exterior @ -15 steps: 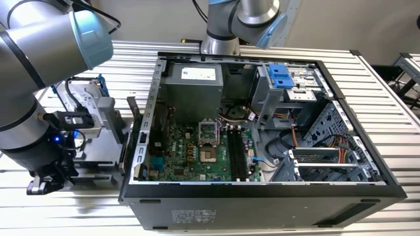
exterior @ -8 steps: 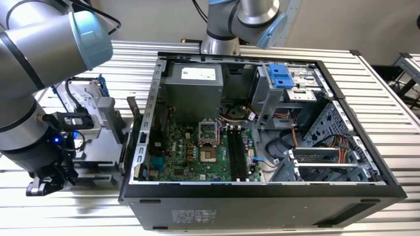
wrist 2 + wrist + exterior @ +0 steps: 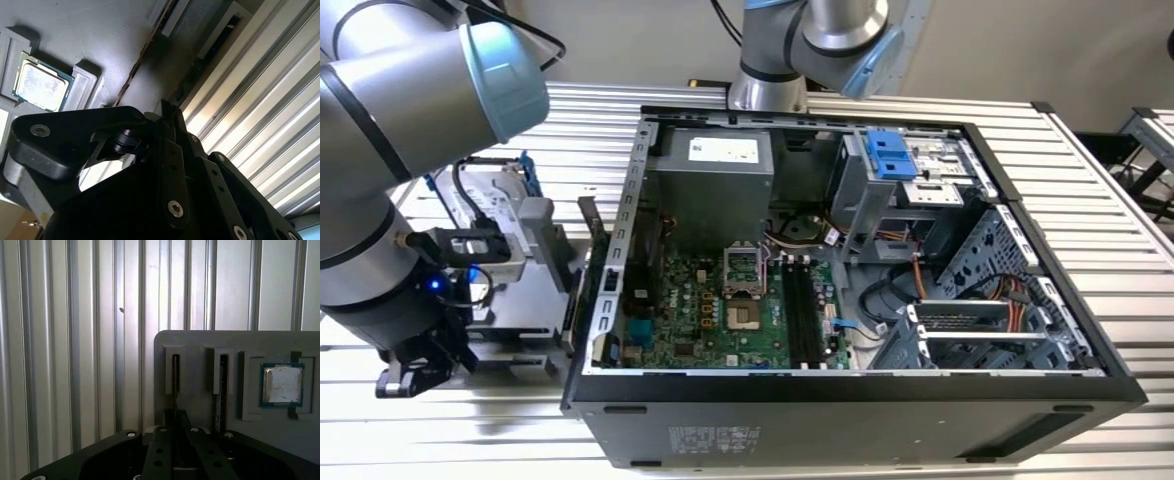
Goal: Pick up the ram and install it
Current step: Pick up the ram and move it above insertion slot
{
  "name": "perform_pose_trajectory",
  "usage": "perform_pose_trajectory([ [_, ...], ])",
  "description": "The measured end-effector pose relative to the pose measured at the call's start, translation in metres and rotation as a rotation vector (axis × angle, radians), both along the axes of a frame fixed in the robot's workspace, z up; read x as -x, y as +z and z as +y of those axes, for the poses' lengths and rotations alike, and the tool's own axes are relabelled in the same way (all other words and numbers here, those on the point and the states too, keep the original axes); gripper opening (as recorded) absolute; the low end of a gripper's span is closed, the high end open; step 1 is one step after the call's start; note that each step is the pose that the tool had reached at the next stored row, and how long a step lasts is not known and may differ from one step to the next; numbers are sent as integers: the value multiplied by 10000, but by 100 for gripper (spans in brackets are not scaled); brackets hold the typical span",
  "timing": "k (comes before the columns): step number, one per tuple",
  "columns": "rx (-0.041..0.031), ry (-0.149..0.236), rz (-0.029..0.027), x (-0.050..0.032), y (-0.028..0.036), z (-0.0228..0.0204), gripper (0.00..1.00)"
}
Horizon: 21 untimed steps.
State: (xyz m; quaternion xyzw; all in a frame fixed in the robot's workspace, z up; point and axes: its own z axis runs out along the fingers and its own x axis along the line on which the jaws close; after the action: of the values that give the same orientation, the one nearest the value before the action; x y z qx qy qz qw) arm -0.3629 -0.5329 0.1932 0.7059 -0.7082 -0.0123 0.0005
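A: In the first wrist view, where does the gripper (image 3: 176,416) stand?

B: Right at the gray holder (image 3: 200,342), lined up with the ram (image 3: 175,377), which stands on edge in a narrow pocket. The gripper is clamped on the stick.

A: And the holder's other pockets?

B: A second stick (image 3: 220,405) stands in the neighbouring pocket, just beside the first. A square recess further along holds the processor chip (image 3: 282,385), lying flat.

A: So what does the pickup ask of it?

B: It would do best to stay centred on the ram's thin edge, parallel to the pocket, and lift straight out. Any tilt could bind the board or brush its neighbour.

A: The second wrist view?

B: The ram shows as a thin slanted line running from the gripper's black body across the holder, with the chip off to one side in its recess. The gripper is clamped there too.

A: The exterior view?

B: The arm (image 3: 380,150) reaches down at the exterior view's left, at the holder, just outside the open computer case (image 3: 854,395). Inside lies the motherboard (image 3: 707,310), whose long black slots (image 3: 807,310) appear unfilled. The ram is not yet installed.
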Motion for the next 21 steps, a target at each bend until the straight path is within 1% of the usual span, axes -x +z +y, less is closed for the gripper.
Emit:
perform_pose_trajectory([
  [13,0,1,0,0,4,0,0],
  [15,0,1,0,0,25,0,0],
  [21,-1,1,0,0,122,0,0],
])
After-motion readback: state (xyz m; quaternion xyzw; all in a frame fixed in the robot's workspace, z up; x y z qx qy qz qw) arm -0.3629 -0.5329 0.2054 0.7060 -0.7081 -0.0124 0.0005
